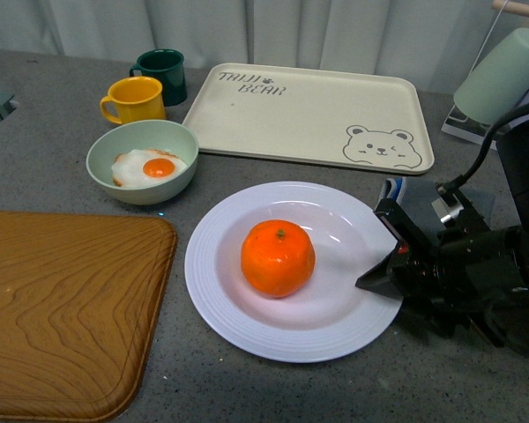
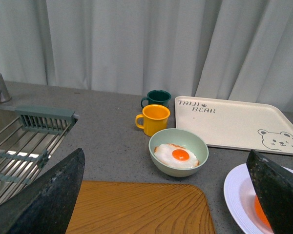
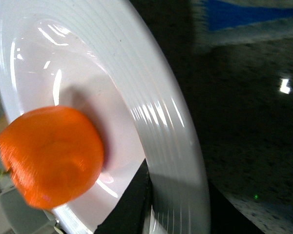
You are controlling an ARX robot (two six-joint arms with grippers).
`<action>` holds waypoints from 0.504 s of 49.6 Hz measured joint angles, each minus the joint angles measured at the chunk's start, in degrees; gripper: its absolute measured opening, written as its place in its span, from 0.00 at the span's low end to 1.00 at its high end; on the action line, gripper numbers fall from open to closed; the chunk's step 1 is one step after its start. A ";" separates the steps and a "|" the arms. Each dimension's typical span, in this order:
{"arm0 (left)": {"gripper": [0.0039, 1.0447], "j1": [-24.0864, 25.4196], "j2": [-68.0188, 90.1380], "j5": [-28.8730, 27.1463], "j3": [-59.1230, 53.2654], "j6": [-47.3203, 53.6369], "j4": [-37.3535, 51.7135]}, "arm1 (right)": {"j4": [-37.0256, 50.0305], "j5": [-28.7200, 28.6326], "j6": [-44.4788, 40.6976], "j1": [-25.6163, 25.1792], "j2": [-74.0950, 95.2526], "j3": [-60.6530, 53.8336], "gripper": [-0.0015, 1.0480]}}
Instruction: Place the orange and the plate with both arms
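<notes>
Your right claw (image 1: 368, 282) pinches the 3 o'clock rim of the large round glossy white plate (image 1: 238, 317), which lies flat on the grey tabletop (image 1: 62, 123) with the round bright orange fruit (image 1: 278, 257) at its centre. Lift it tilted and the fruit could roll off. Its stem spot points up; being round, it has no long axis. Your left claw (image 2: 166, 152) hangs spread, empty.

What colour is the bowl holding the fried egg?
The bowl is pale green; the front view shows it best.
</notes>
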 joint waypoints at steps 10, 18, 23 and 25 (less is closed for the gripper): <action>0.94 0.00 0.00 0.00 0.00 0.02 0.00 | 2.99 -2.64 -1.20 -0.46 -2.34 0.15 0.05; 0.94 0.00 0.00 0.00 0.00 0.00 0.00 | 7.28 -2.54 -1.09 -0.87 -3.48 -0.90 0.04; 0.94 0.00 0.00 0.00 0.00 0.00 0.00 | 10.62 -2.93 -0.15 -1.49 -4.33 -1.46 0.04; 0.94 0.00 0.00 -0.02 0.00 0.00 0.00 | 12.13 -4.07 0.59 -1.97 -4.96 -1.44 0.04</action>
